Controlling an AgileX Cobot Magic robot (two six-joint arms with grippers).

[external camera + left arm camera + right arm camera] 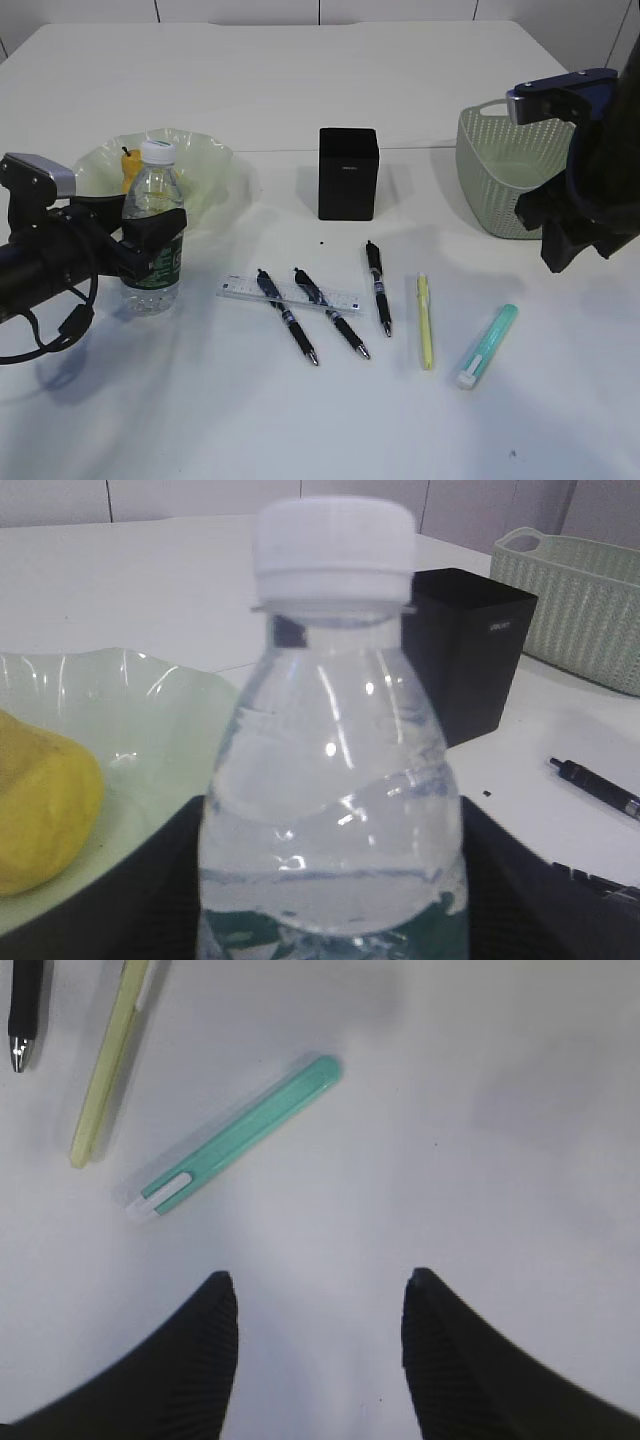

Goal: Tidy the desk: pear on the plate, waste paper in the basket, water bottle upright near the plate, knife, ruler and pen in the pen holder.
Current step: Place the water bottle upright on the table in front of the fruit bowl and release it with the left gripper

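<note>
— Standing upright, the water bottle [155,195] sits at about five o'clock from the plate [205,165], just beside its rim. See it?

— Yes. The left gripper [150,248] has a jaw on either side of the dark green label. Whether the jaws press the bottle or only flank it, I cannot tell.

— And the pear [131,168]?

— On the plate, behind the bottle.

— Right side?

— The right gripper [320,1350] hangs above the desk [300,80] with its jaws spread and nothing between them. The teal knife [235,1140] lies flat at about eleven o'clock from it in the wrist view, apart from both fingers.

— Taking the pen holder [348,172] as the centre?

— The basket [490,170] stands at three o'clock. The ruler [240,289] lies flat at seven o'clock, with two black pens [287,315] crossing over it. A third black pen [377,285] lies at six o'clock, a yellow pen [425,320] at five, and the knife beyond that, also near five.

— Anything in the holder?

— Its inside cannot be seen from here.
</note>
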